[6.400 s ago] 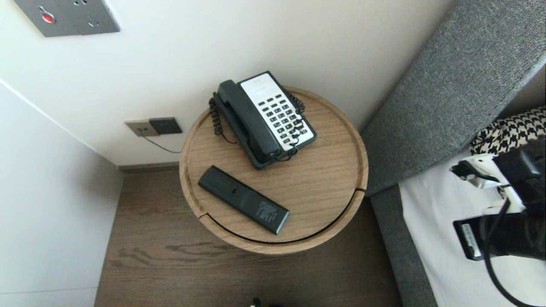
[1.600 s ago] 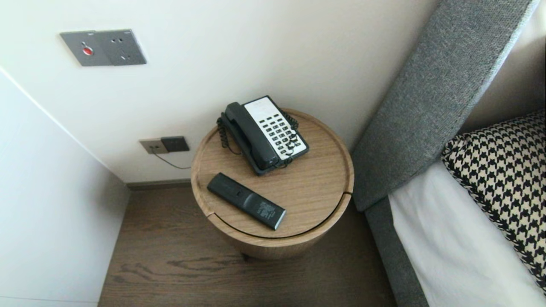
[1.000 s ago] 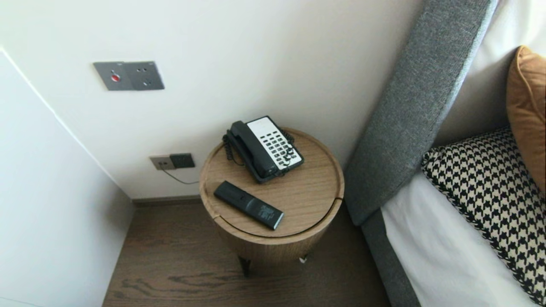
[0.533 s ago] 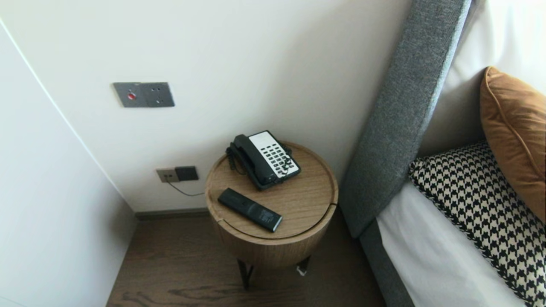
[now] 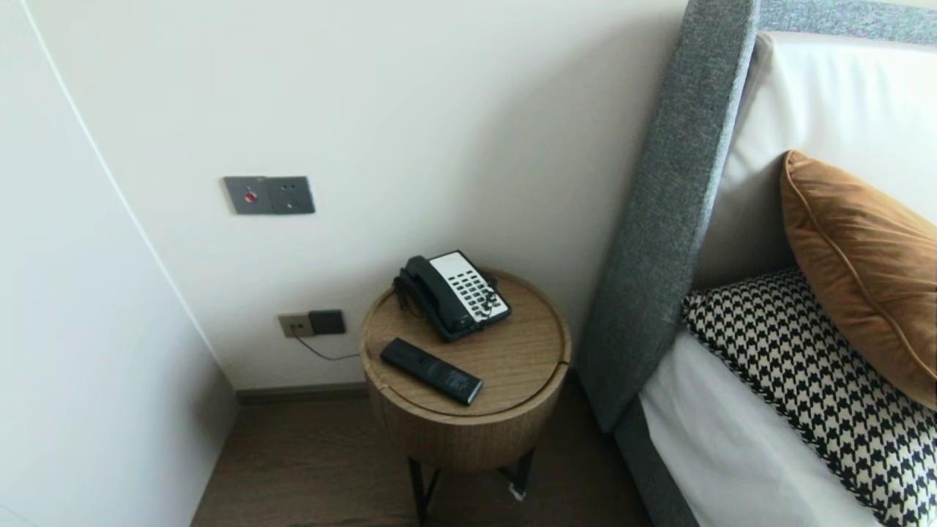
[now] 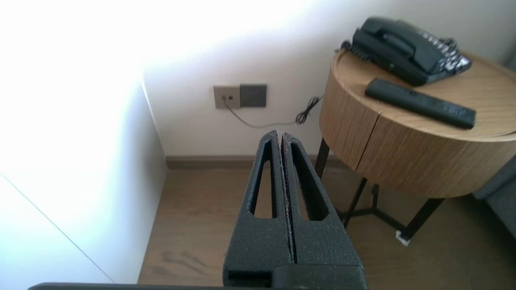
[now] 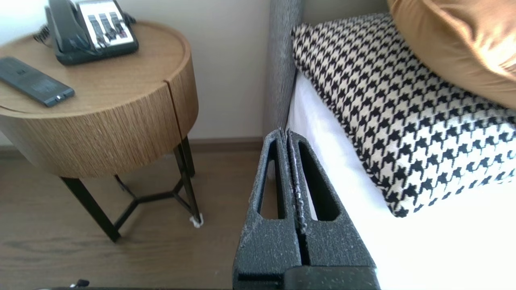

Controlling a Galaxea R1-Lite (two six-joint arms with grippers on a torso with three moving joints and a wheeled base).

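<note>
I see the remote control (image 5: 431, 370) lying flat near the front edge of the round table (image 5: 527, 344), with the telephone (image 5: 454, 294) behind it, toward the wall. The left end effector (image 6: 282, 135) is closed and empty, low off the table's wall socket (image 5: 311, 323) side. The right end effector (image 7: 287, 132) is likewise closed and empty, between the table and the bed (image 5: 717, 454). A grey headboard (image 5: 659, 241) stands just beside the table.

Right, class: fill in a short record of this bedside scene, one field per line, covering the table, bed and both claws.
Surface: round wooden side table beside the bed
On it: black telephone by the wall, black remote nearer the front
Bedding: houndstooth pillow, brown cushion
Left claw: shut, empty, over the floor
Right claw: shut, empty, near the bed's edge
</note>
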